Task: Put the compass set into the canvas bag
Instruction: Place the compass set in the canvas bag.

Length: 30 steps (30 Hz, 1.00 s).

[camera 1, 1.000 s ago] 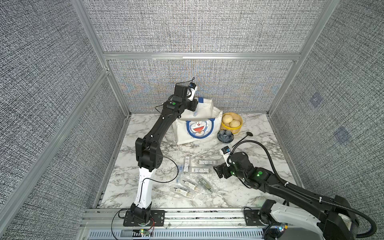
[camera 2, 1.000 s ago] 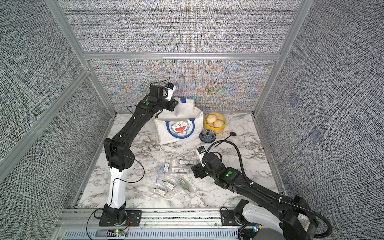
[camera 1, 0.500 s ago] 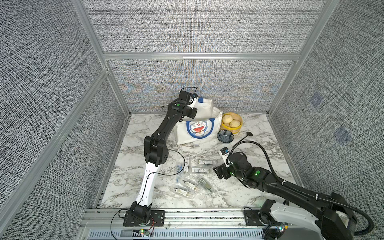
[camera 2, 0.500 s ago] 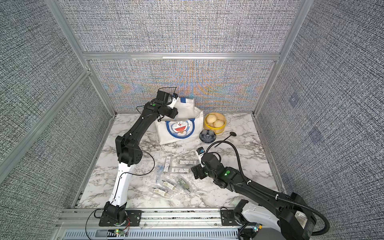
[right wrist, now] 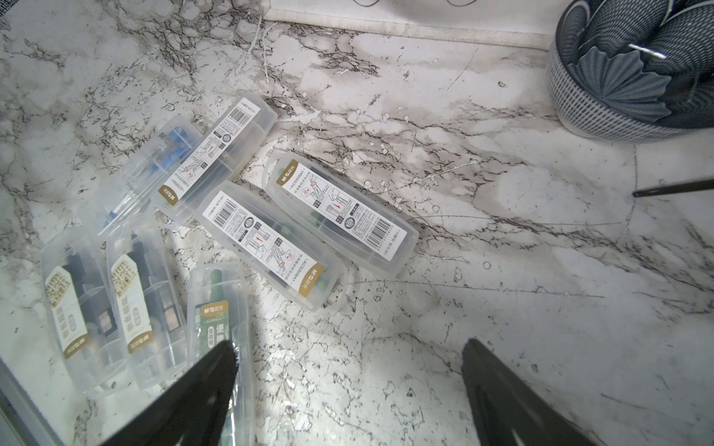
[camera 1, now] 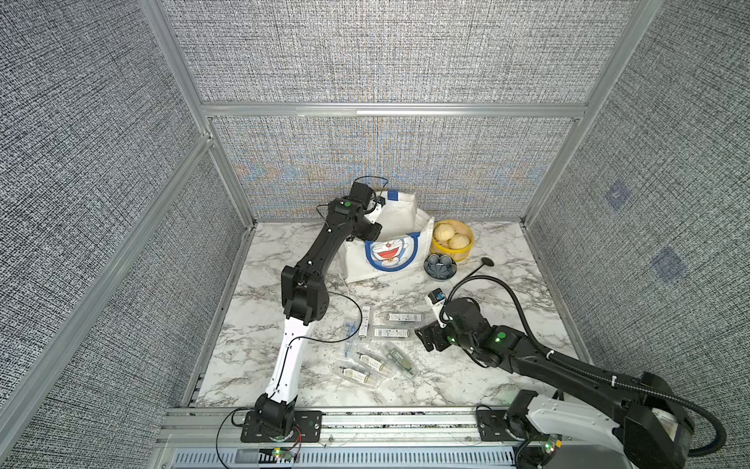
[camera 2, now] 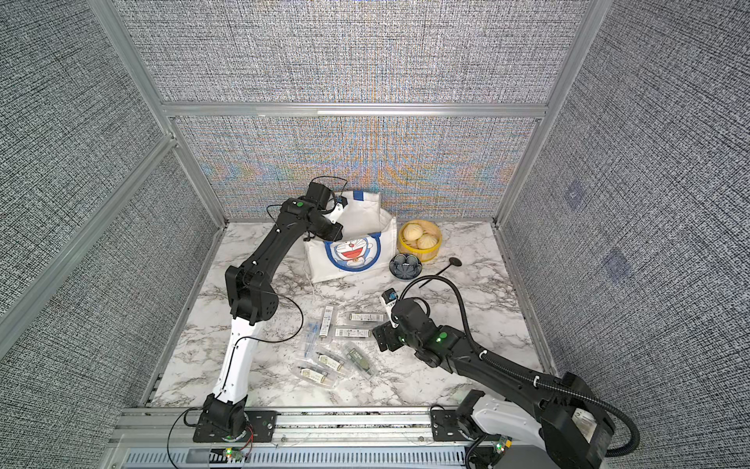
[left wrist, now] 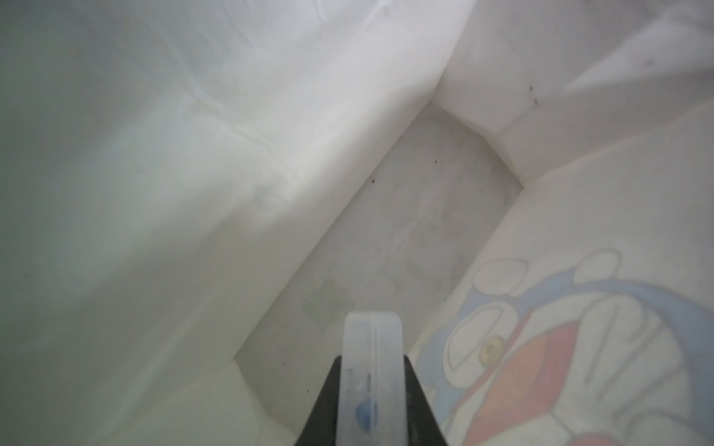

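so, quick update: over the last second my left arm dropped from above the rim down into the mouth of the canvas bag (camera 1: 361, 268). my left gripper (left wrist: 373, 390) is now inside it, clamped tight on a clear compass case (left wrist: 373, 340) with a bit of blue showing through the plastic. the left wrist view is all white lining, with the bag floor just ahead of the case and the cat print glowing through the front wall. no other case shows on the patch of floor i can see.

in both top views the bag sits at 12 o'clock on the marble table (camera 1: 507, 239), with the steamer basket (camera 1: 450, 253) at its 3 o'clock. the loose cases (camera 1: 399, 316) lie at the bag's 6 o'clock. my right gripper (right wrist: 347, 347) is about where it was, just at their 3 o'clock, spread wide and empty.

my take: the carry's basically done. what's left for this one is letting go and backing out without snagging the rim.
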Each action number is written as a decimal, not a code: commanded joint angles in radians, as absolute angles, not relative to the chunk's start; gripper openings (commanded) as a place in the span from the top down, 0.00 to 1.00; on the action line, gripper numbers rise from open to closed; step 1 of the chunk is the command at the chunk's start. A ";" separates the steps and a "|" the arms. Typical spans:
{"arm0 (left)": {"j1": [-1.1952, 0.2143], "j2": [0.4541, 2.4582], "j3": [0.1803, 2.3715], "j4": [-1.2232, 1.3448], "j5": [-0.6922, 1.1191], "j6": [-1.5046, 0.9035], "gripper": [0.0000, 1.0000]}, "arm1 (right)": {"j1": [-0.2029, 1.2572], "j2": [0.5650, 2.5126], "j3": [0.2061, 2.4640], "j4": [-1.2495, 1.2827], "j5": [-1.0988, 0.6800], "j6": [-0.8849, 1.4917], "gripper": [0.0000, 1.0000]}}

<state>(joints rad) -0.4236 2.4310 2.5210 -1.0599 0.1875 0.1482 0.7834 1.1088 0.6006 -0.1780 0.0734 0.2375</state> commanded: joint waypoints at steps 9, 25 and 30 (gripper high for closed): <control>-0.422 2.292 2.365 -1.198 0.192 0.189 0.95 | 0.782 1.151 0.624 -0.134 0.050 0.232 0.09; -0.430 2.416 2.520 -1.063 0.194 0.126 0.94 | 0.781 1.174 0.620 -0.143 0.053 0.232 0.09; -0.440 2.437 2.491 -1.044 0.187 0.126 0.94 | 0.780 1.177 0.613 -0.146 0.061 0.233 0.09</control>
